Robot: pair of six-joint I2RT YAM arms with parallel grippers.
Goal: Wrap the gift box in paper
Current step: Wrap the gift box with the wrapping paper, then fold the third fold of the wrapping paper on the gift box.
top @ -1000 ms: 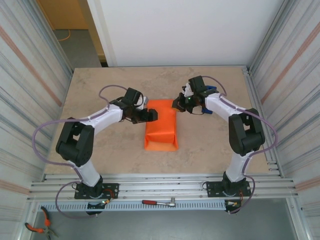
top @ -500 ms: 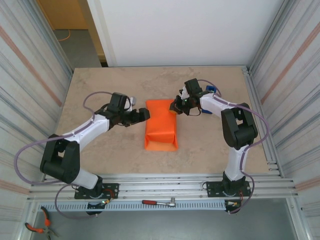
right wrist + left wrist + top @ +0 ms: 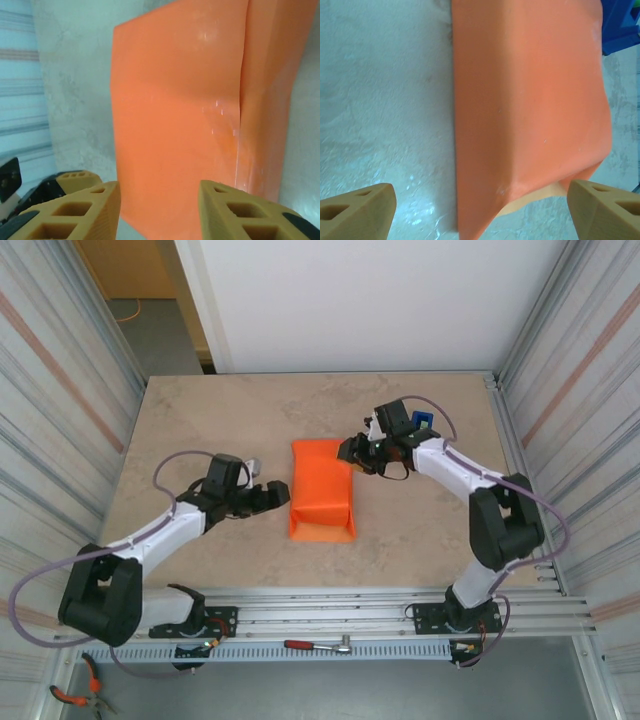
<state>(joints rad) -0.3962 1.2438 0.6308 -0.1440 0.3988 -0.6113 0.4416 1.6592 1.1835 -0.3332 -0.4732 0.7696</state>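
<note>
Beige stone-look table between ribbed metal walls carries two arms and one orange bundle. The left gripper stands wide open and holds nothing, just left of the paper. Its two fingers sit spread to the left of the bundle. The right gripper has its jaws partly spread with nothing between them. It is at the paper's far right edge, and whether it touches I cannot tell. The paper lies mid-table as one long folded wrap with one lengthwise seam. The box is probably inside, hidden by it. One blue dispenser sits behind the right arm. On the near rail lie one ratchet and one pair of pliers.
</note>
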